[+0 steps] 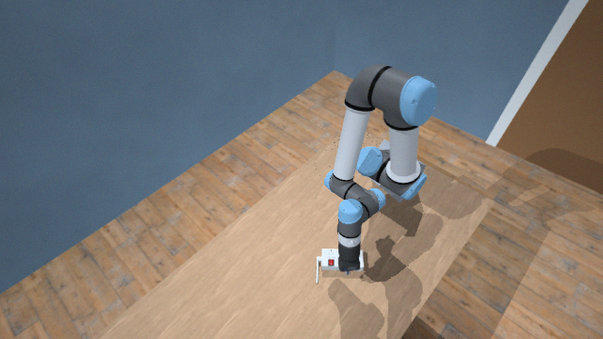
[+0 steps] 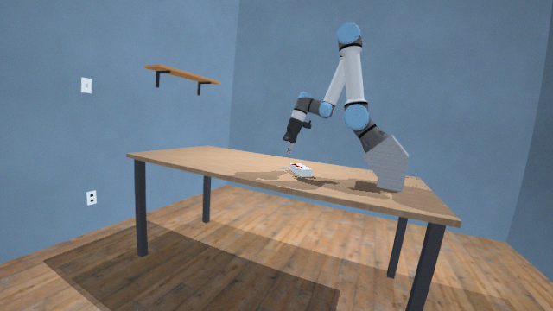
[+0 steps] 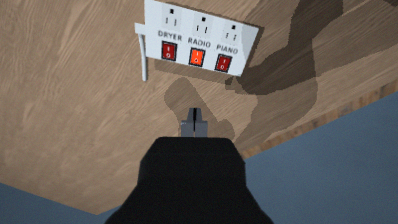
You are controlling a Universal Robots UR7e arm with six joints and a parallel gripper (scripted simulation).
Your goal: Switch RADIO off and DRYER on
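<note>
A white power strip [image 3: 200,35] [image 1: 326,261] [image 2: 301,169] lies flat on the wooden table [image 3: 75,125] [image 1: 264,245] [image 2: 207,161], right way up. In the wrist view it has three red rocker switches: DRYER [image 3: 168,50] dark red, RADIO [image 3: 197,57] bright orange-red and lit, PIANO [image 3: 223,63] dark red. A short white cable stub [image 3: 143,55] leaves its left end. My gripper [image 3: 194,114] [image 2: 289,150] [image 1: 347,270] is shut and empty. It hangs above the table, near the strip's switch side, not touching it.
The table's edge [image 3: 320,120] runs well away from the strip on the gripper's side. The arm's grey base block [image 2: 389,164] stands on the table to the right. A wall shelf [image 2: 181,74] hangs far off.
</note>
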